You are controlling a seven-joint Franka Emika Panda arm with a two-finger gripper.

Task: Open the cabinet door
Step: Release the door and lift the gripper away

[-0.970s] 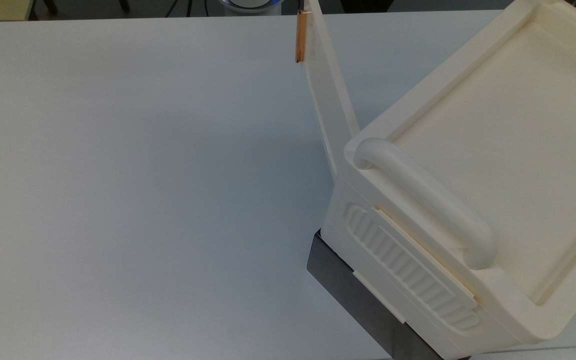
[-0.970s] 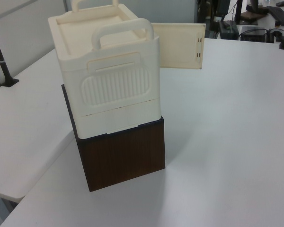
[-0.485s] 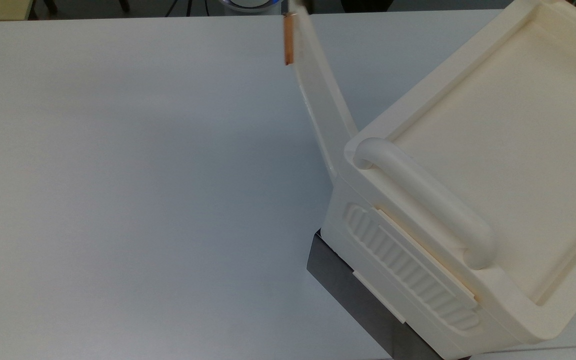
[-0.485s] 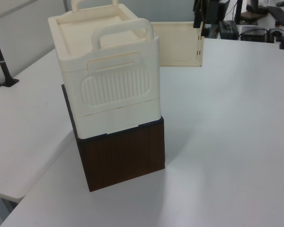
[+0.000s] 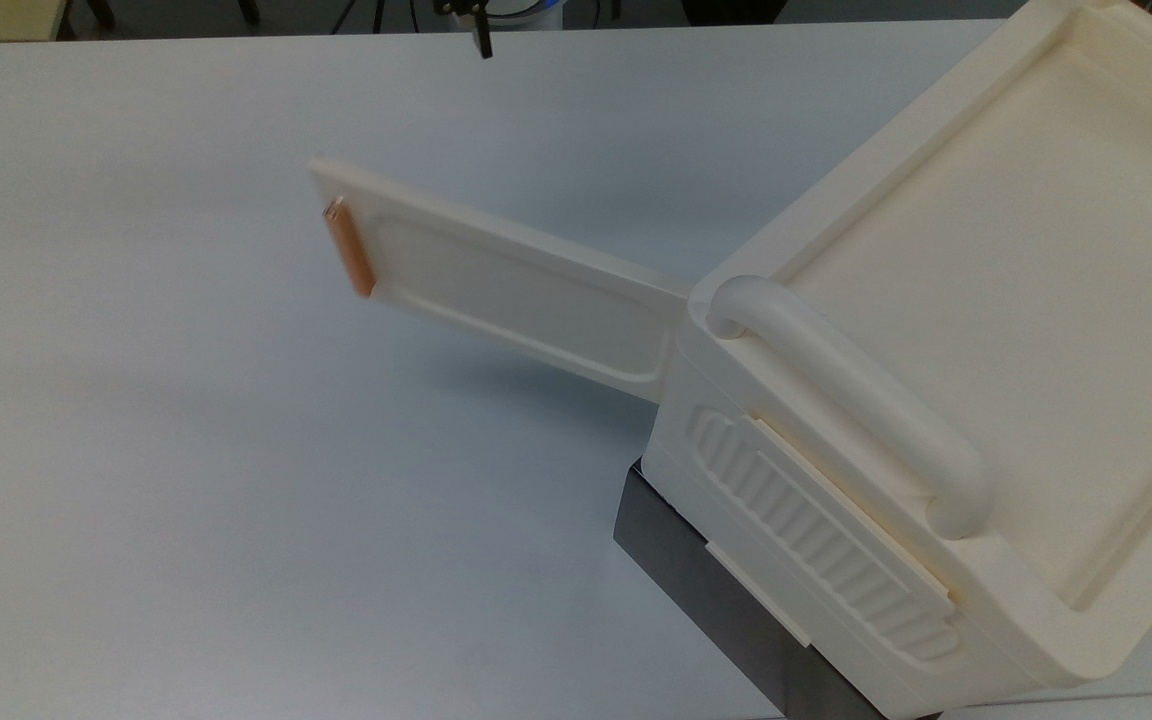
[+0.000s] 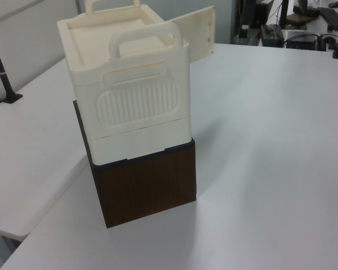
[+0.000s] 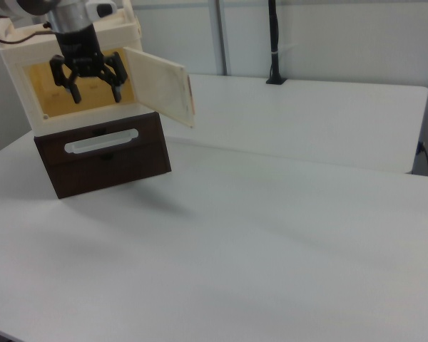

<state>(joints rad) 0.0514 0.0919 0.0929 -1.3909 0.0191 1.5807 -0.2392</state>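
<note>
The cream cabinet [image 5: 986,300] stands on a dark brown box [image 7: 107,160]. Its door [image 5: 506,290] hangs swung wide out over the table toward the top view's left, inset face up, with the copper strip handle [image 5: 348,248] at its free edge. In the right view the door [image 7: 157,84] stands out to the right of the yellowish opening, and nothing touches it. My gripper [image 7: 96,92] hovers open and empty in front of that opening, apart from the door. One dark fingertip [image 5: 482,42] shows at the top view's upper edge. The door [image 6: 194,34] rises behind the cabinet in the left view.
The white table [image 5: 186,450] stretches wide to the top view's left of the cabinet. The brown box has a drawer with a cream handle [image 7: 100,141]. A black pole [image 7: 273,43] is clamped at the far table edge. A second table [image 6: 28,140] adjoins in the left view.
The door has swung much further open, from pointing at the top view's upper edge to pointing left. The gripper has come off the handle edge and moved left along the top edge.
</note>
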